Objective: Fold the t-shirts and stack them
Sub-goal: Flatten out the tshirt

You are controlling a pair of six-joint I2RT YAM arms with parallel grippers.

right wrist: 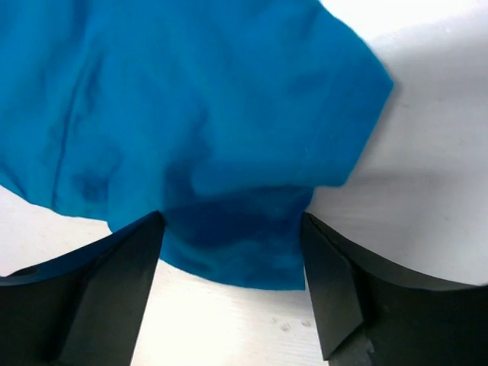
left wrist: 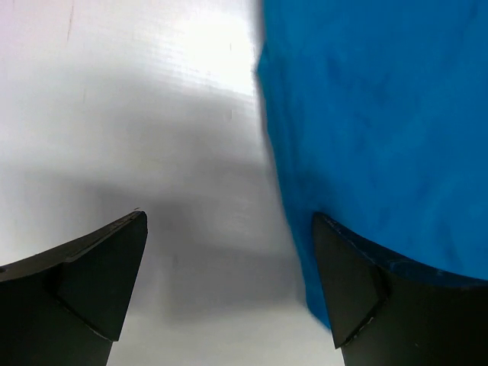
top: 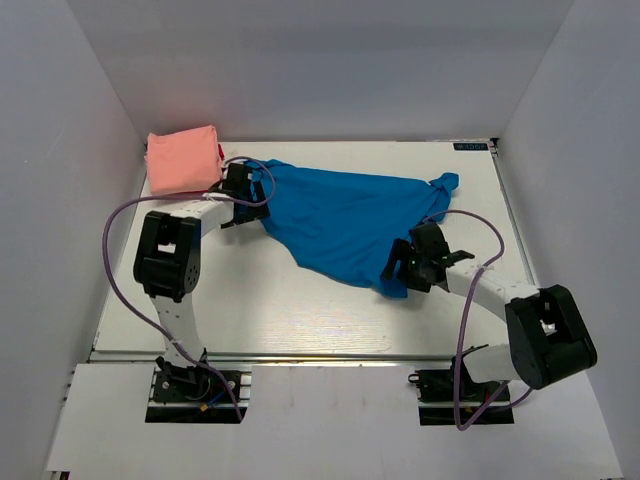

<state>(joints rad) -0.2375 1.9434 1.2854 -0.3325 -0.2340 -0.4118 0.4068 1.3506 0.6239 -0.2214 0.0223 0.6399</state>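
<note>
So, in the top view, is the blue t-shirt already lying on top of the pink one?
No, the blue t-shirt lies spread out to the right of the folded pink t-shirt, not on it.

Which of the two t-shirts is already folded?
The salmon-pink t-shirt, a compact folded bundle in the far left corner of the table; the blue t-shirt lies spread out and rumpled.

Light: bright and even, coming from above.
Glare: the white bench [left wrist: 152, 46] looks washed out at the top of the left wrist view.
Shadows: a soft grey band lies in front of the left tool [left wrist: 229, 229]; a pale one sits beside the blue t-shirt [right wrist: 191, 99] in the right wrist view.
Blur: both wrist views look fuzzy up close; the top view is sharp.
</note>
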